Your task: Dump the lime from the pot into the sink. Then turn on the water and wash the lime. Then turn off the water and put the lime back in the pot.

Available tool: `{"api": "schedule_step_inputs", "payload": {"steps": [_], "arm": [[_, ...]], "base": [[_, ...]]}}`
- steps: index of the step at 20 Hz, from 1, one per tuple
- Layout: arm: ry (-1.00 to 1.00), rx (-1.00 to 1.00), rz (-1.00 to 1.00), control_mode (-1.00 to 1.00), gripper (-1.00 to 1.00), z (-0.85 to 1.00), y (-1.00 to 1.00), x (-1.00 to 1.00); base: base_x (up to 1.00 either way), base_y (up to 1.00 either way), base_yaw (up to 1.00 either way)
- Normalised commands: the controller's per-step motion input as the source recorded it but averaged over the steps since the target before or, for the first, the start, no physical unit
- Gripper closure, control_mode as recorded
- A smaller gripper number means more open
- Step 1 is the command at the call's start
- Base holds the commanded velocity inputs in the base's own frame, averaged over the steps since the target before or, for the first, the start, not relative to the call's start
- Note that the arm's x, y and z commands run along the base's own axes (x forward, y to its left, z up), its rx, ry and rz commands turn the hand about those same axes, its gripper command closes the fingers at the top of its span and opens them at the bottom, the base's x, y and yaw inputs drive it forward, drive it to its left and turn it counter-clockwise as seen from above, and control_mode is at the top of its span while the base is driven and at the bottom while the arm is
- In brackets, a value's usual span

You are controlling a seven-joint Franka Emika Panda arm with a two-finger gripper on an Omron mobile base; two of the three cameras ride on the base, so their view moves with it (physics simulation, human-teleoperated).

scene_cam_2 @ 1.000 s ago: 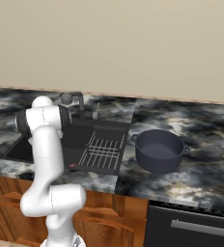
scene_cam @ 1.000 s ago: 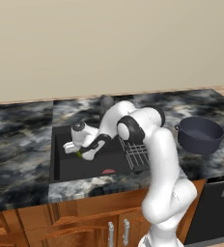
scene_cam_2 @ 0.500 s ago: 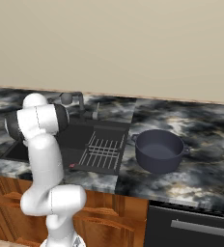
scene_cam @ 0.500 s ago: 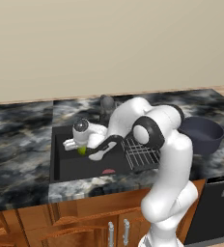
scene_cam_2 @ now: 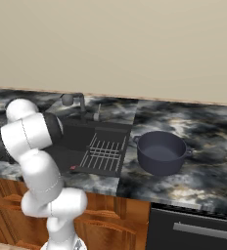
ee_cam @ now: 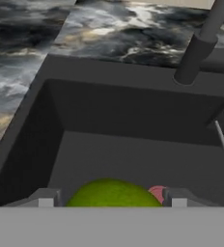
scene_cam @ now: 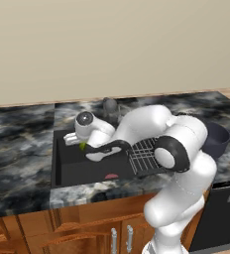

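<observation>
Arm is rising over the left part of the sink (scene_cam: 62,168), lifting the lime, a matte black rectangular basin with straight walls and a flat floor; in the hand view the gripper (ee_cam: 112,198) has its two grey finger tips standing apart, with the lime (ee_cam: 113,194) between them; tips hold it by its flanks.

Lime: smooth, rounded, yellow-green; it is raised off the basin floor, near the front of the hand view; in the left base view a small sliver of it (scene_cam: 82,146) shows just below the white wrist; a flat pink-red patch (ee_cam: 157,193) lies on the floor below it.

Open room: bare basin floor beyond the lime up to the far wall; left wall close to the left tip; to the right, thin grey wires of the rack (scene_cam_2: 104,155) take up the right part of the basin.

Faucet (ee_cam: 201,43): dark grey cylindrical stem rising from the back rim, tilted in the hand view.

Counter (scene_cam_2: 203,122): glossy black-and-white marbled stone, square edge around the basin; wooden cabinet fronts below.

Pot (scene_cam_2: 161,152): wide, round, dark blue-grey metal, upright on the counter to the right of the sink, loop handles at the sides, interior bare.
</observation>
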Motion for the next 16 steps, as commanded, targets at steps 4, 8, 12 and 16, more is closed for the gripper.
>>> {"api": "schedule_step_inputs", "payload": {"steps": [4,8,12,16], "arm": [[0.00,0.02,0.00,-1.00,1.00,0.78,0.00,-0.59],[0.00,0.03,0.00,-1.00,1.00,0.76,0.00,-0.61],[0.01,0.02,0.00,-1.00,1.00,0.70,0.00,-0.64],[0.02,0.00,0.00,-1.00,1.00,0.61,-0.04,-0.58]], "base": [[0.00,0.00,0.00],[0.00,0.00,0.00],[0.00,0.00,0.00],[0.00,0.00,0.00]]}}
